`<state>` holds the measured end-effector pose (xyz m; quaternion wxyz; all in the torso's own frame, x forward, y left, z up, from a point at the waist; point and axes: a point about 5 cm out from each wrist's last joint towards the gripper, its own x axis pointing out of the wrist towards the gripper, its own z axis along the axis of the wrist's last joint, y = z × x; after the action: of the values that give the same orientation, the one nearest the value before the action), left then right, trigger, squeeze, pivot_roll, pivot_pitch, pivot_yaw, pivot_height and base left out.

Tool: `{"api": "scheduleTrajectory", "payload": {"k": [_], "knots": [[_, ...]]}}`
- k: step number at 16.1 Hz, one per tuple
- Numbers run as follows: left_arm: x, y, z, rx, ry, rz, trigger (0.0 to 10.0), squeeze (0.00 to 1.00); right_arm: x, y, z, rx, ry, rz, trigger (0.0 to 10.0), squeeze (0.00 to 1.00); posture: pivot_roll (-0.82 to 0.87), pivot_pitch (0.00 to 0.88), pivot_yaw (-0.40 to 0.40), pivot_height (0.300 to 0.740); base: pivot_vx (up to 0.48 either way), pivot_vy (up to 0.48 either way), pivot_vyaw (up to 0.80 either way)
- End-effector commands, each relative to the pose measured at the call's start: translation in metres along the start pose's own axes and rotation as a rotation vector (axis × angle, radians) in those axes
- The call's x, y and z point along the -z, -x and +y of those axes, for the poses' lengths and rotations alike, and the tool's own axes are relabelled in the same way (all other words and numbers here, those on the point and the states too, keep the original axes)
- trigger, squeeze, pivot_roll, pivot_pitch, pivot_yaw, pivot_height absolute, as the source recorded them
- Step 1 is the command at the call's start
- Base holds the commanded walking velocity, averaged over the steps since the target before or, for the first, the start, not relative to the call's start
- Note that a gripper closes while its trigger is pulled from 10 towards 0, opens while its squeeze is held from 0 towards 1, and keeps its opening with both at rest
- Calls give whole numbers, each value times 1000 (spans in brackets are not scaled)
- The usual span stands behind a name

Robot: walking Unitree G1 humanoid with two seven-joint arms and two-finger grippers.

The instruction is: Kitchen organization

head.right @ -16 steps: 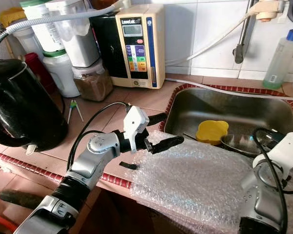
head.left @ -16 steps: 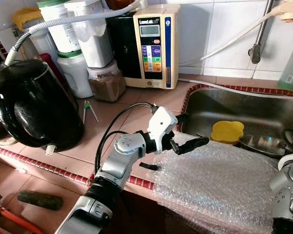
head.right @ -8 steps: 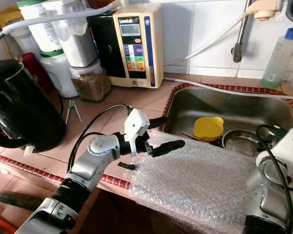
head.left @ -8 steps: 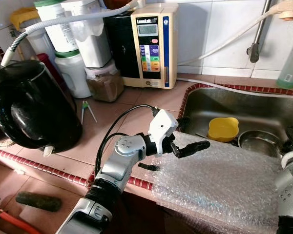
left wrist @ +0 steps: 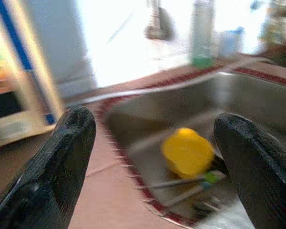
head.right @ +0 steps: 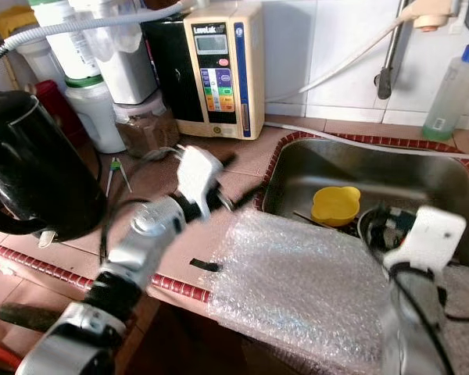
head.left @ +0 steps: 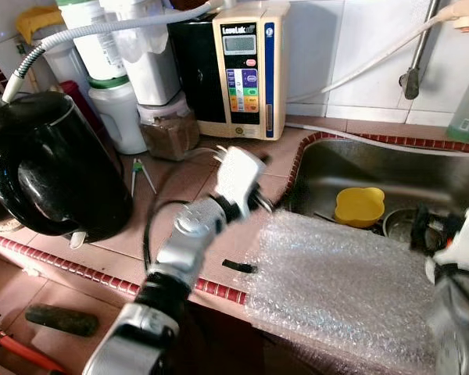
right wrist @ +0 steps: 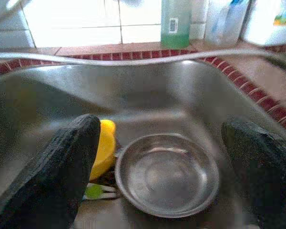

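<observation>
1. At the front edge of the counter (head.left: 180,183), a sheet of bubble wrap (head.left: 340,285) lies flat, overhanging the edge and reaching the near rim of the sink (head.left: 422,176).
2. The left gripper (left wrist: 155,157) is raised over the counter beside the sink's left rim, fingers spread wide and holding nothing; it appears blurred in the eye views.
3. The right gripper (right wrist: 162,167) hangs above the sink's near right part, fingers (right wrist: 66,167) wide apart and empty.
4. Inside the sink, a yellow bowl (head.left: 359,206) sits just beside a steel bowl (right wrist: 167,174); what looks like a small green item lies at their near side.
5. A black kettle (head.left: 51,172) stands at the counter's left end.
</observation>
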<state>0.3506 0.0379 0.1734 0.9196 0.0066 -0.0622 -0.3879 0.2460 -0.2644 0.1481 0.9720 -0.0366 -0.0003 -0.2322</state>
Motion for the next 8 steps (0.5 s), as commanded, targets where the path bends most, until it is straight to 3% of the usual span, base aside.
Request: {"api": "scheduleTrajectory", "payload": {"k": [1, 2, 3, 4, 5, 6, 7, 8], "knots": [[-2, 1, 12, -86, 9, -1, 10000, 1000, -16, 6, 6, -52, 35, -92, 10000, 1000, -81, 0, 122, 740, 0, 0, 0], [0, 4, 20, -108, 37, 27, 10000, 980, -21, 13, 9, -78, 65, -122, 10000, 1000, -74, 0, 113, 740, 0, 0, 0], [1, 7, 24, -98, 28, 50, 10000, 0, -23, 16, 10, -87, 76, -125, 10000, 1000, -68, 0, 107, 740, 0, 0, 0], [1, 9, 28, -96, 11, 60, 10000, 0, -24, 19, 12, -102, 93, -125, 10000, 1000, -63, 0, 105, 740, 0, 0, 0], [-1, 11, 32, -95, 5, 62, 10000, 0, -24, 22, 14, -113, 83, -118, 10000, 855, -57, 0, 104, 740, 0, 0, 0], [-1, 14, 35, -108, 3, 74, 10000, 0, -23, 25, 15, -120, 86, -111, 10000, 161, -57, 0, 106, 740, 0, 0, 0], [3, 19, 39, -153, 34, 103, 10000, 0, -23, 30, 18, -141, 81, -104, 10000, 0, -66, 0, 123, 740, 0, 0, 0], [9, 27, 42, -164, 123, 137, 10000, 0, -26, 36, 23, -189, 107, -105, 10000, 0, -69, 0, 128, 740, 0, 0, 0]]}}
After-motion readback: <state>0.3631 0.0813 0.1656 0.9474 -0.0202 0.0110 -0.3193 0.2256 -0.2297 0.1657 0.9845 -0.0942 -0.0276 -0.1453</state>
